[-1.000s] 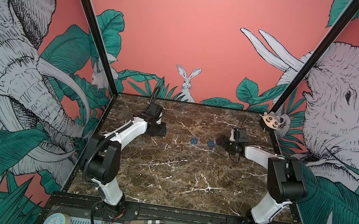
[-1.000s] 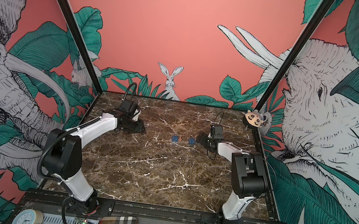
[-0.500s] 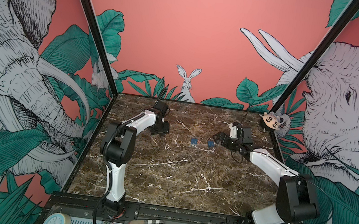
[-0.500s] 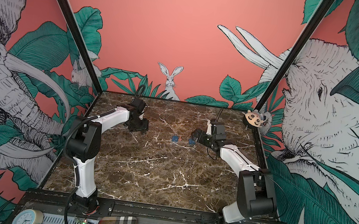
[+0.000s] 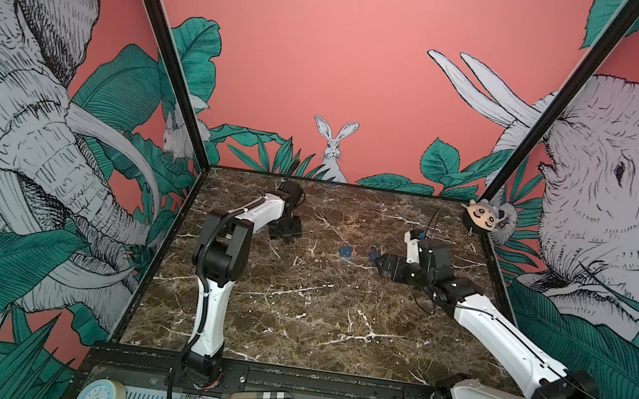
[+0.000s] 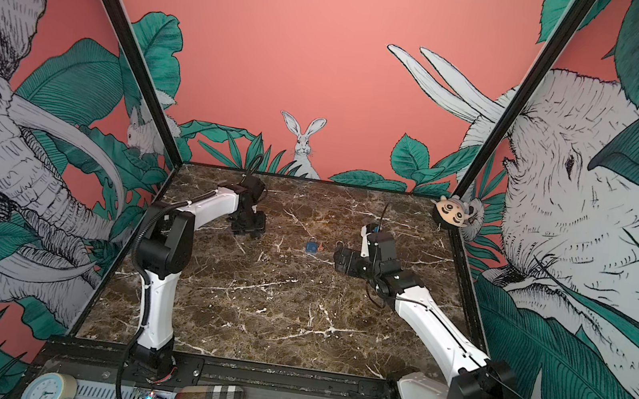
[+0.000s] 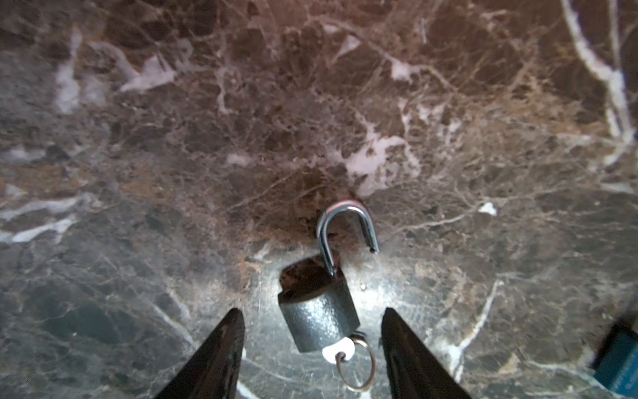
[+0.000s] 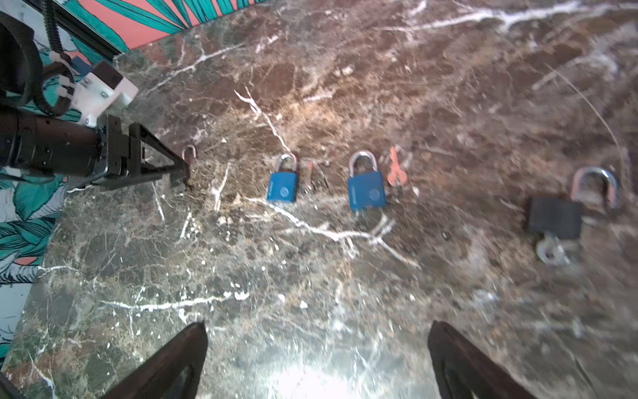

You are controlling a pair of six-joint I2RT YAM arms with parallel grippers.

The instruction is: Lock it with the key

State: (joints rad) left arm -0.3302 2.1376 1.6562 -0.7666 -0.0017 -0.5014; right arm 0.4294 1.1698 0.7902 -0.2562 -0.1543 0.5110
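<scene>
Left wrist view: grey padlock [image 7: 317, 317] seemingly about to be gripped
Left claw [image 7: 312, 310] wider than a second ago, empty, straddling the padlock without touching; shackle [image 7: 345, 221] sprung open, key [image 7: 340, 350] plugged into the padlock's base; right claw [image 8: 317, 324] wide open, empty, now nearer the padlock; locking likely not yet done

My left arm [image 5: 209, 320] and right arm [image 5: 501, 337] wear smooth white shells between blocky black joint housings [image 5: 224, 255]. A ribbed black cable [image 8: 51, 27] climbs the left one, strapped on with white ties. A white bracket [image 8: 103, 90] (two small screws in it) sits at that wrist. My fingers [image 7: 214, 359], all four, are glossy black wedges tapering to narrow tips.
</scene>
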